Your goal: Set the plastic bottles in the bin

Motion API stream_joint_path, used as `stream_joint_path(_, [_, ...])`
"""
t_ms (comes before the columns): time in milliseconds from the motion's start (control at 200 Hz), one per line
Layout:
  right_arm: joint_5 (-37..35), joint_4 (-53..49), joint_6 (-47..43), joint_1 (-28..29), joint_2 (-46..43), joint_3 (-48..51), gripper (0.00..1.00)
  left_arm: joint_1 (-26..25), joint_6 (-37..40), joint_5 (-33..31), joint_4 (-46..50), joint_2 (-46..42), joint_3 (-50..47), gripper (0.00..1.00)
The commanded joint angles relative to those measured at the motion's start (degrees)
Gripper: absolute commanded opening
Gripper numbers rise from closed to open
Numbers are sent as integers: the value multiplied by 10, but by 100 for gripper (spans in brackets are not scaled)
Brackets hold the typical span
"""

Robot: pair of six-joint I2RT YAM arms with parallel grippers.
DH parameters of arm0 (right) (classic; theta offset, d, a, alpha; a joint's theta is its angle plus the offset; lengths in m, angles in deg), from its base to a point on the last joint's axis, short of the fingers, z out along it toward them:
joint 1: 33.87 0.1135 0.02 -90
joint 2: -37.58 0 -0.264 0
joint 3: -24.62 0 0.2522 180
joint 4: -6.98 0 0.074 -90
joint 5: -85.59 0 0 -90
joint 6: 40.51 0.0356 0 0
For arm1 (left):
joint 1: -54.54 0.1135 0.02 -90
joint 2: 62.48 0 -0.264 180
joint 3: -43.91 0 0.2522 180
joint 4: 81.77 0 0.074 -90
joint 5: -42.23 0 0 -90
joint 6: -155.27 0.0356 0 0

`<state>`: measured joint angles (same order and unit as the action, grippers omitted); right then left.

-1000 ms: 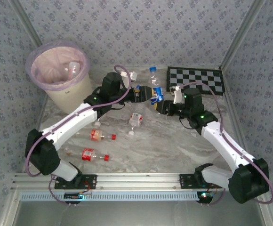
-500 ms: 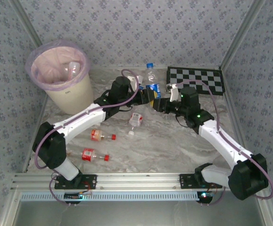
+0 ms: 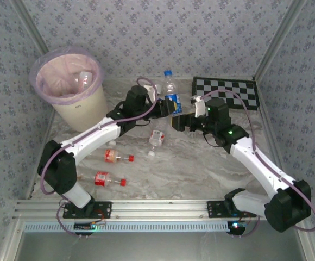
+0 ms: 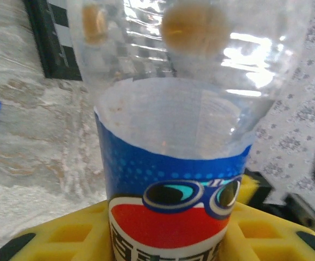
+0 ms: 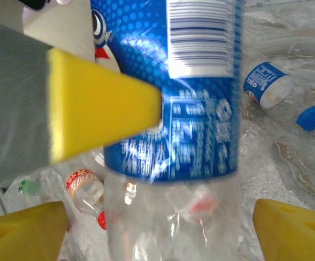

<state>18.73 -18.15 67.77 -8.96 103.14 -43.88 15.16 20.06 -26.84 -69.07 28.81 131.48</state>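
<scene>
Moved since a second ago: the blue-labelled bottle (image 3: 170, 91), then in the right pincer's grip, is still upright, blue cap uppermost; the right pincer (image 3: 179, 122) has let go and the left pincer (image 3: 172, 110) has closed on it. Nearest the arm bases, front left on the marble table (image 3: 201, 168): first red-labelled bottle (image 3: 106, 178), lying on its side; just beyond it, second red-labelled bottle (image 3: 113, 156), likewise lying. Mid-table: small clear bottle (image 3: 156, 138), with its white cap (image 3: 151, 154) on its neck. Centre, above the table: the left pincer (image 4: 168, 239) clamps the blue-labelled bottle (image 4: 174, 163) at its label, one yellow pad (image 4: 65, 234) on each side, and touching. The right pincer (image 5: 157, 231) stands wide, its pads (image 5: 293, 231) well apart and clear of the bottle (image 5: 201, 92), which hangs between them untouched. Behind, on the table: another blue-labelled bottle, lying (image 5: 269, 84), with its blue cap (image 5: 311, 118) on. Far left corner: the bin (image 3: 84, 109), pink-lined, upright, one clear bottle (image 3: 84, 80) inside; the held bottle is well apart from it, to its right. Far right: checkerboard (image 3: 225, 92), flat.
</scene>
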Motion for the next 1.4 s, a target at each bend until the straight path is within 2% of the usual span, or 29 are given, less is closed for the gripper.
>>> stream_joint_path(0, [-39,-74,-56,-14,-47,-27,98,21,47,-12,36,-14,53,32])
stream_joint_path(150, [-49,-81,-50,-36,-74,-9,100,39,106,-10,127,-24,115,31])
stream_joint_path(280, [-53,-77,-41,-42,-81,16,100,65,190,-34,258,-45,198,31])
stream_joint_path(350, [-58,-82,-42,-43,-83,22,100,92,230,-49,328,-51,249,30])
stream_joint_path(455, [-63,-88,-44,-45,-84,31,100,144,273,-66,404,-60,302,20])
stream_joint_path(530, [-63,-89,-45,-45,-83,35,100,187,302,-81,448,-64,334,18])
stream_joint_path(650, [-63,-96,-45,-45,-81,35,99,260,342,-141,479,-69,363,10])
stream_joint_path(765, [-71,-104,-47,-46,-82,37,99,330,356,-163,509,-52,396,0])
stream_joint_path(1024, [-71,-112,-52,-48,-79,36,99,422,403,-234,522,0,423,0])
stream_joint_path(1219, [-72,-113,-48,-48,-80,40,99,446,433,-216,575,81,473,0])
stream_joint_path(1394, [-71,-108,-44,-47,-79,50,99,452,449,-197,608,113,452,0])
